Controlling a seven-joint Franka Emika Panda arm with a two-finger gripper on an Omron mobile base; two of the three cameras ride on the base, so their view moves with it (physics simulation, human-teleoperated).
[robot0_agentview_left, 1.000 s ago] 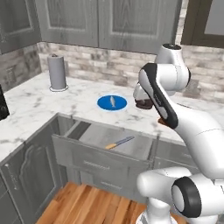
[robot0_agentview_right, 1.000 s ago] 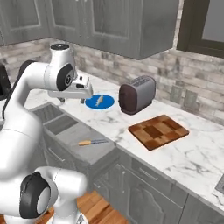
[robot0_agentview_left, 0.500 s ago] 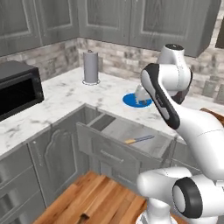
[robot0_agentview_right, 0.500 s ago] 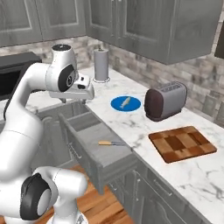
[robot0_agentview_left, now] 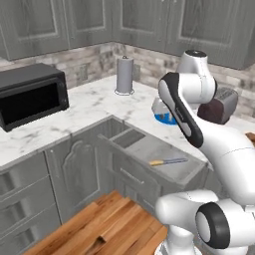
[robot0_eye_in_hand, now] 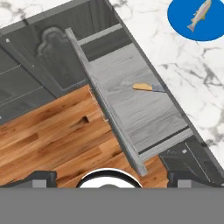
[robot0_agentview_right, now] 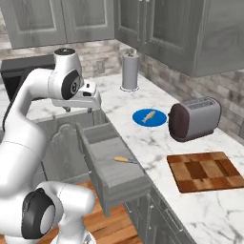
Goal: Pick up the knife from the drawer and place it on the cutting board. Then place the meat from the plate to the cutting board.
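Your base has driven since the earlier frames: both base views now take in the microwave (robot0_agentview_left: 32, 97) on the left, and the paper towel roll (robot0_agentview_right: 129, 71) sits more central. The gripper (robot0_agentview_right: 78, 108) hangs above the open drawer (robot0_agentview_right: 112, 164) with jaws spread wide, holding nothing. The knife (robot0_eye_in_hand: 148, 87) lies inside the drawer. The meat (robot0_agentview_right: 148, 116) rests on the plate (robot0_agentview_right: 140, 120); the cutting board (robot0_agentview_right: 202, 170) lies in front of the toaster (robot0_agentview_right: 194, 119).
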